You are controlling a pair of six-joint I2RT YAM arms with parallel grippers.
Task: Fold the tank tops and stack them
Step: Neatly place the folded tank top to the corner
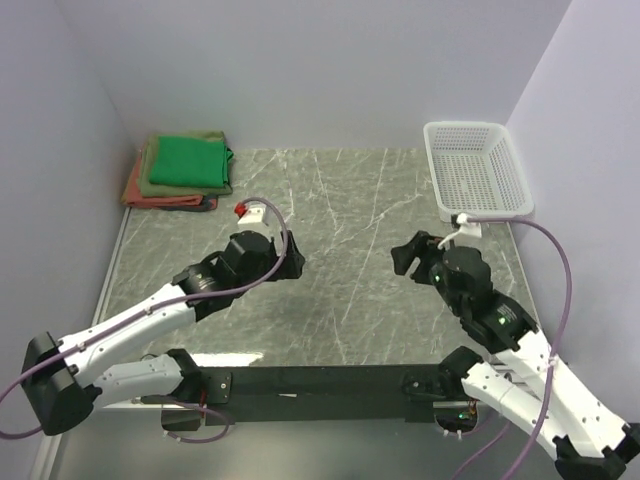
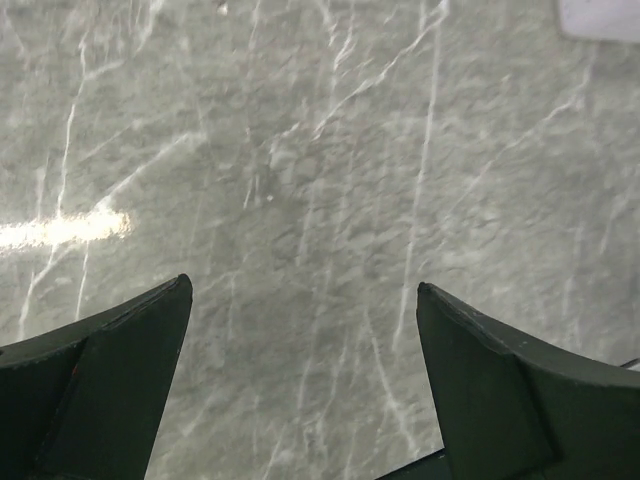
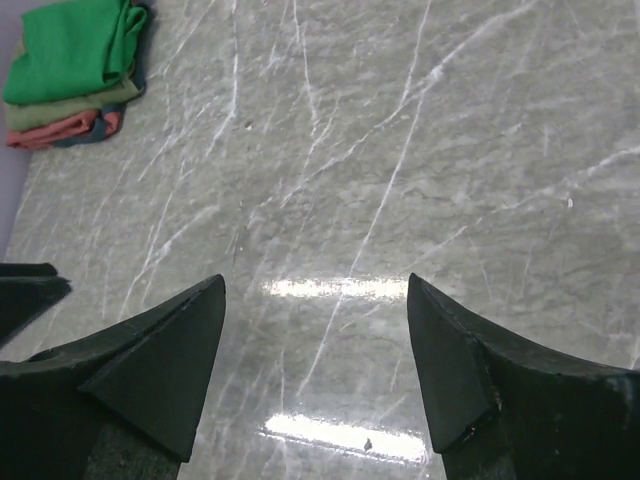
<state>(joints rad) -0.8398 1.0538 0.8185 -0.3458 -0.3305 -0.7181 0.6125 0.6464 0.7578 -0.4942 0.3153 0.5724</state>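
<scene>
Top external view
- Table (image 1: 340, 250): grey marbled slab, walled on three sides.
- Stack (image 1: 178, 175): three folded tops, lay at the far left corner of the table, close to the left wall.
- Green top (image 1: 188, 162): uppermost layer of the stack, folded flat.
- Olive top (image 1: 148, 178): lay under the green top, its edge showing along the left and far sides.
- Red top (image 1: 150, 200): bottom layer, showing along the near edge, with a bit of dark trim at its right end.
- Basket (image 1: 478, 128): white mesh, stood at the far right corner, well apart from the stack; nothing could be seen inside.
- Left gripper (image 1: 292, 264): hung over bare table left of centre, near the stack but not touching it, holding nothing.
- Right gripper (image 1: 406, 254): hung over bare table right of centre, just in front of the basket, holding nothing.

Left wrist view
- Left gripper (image 2: 302, 285): jaws spread wide, only bare table (image 2: 300, 150) between them.
- White patch at the top right corner: too little showed to tell what it was.

Right wrist view
- Right gripper (image 3: 315, 280): jaws spread wide, bare table (image 3: 400, 150) with glare between them.
- Stack (image 3: 75, 75): lay at the far upper left, well apart from the jaws; green top (image 3: 75, 45) over olive top (image 3: 70, 107) over red top (image 3: 50, 132).
</scene>
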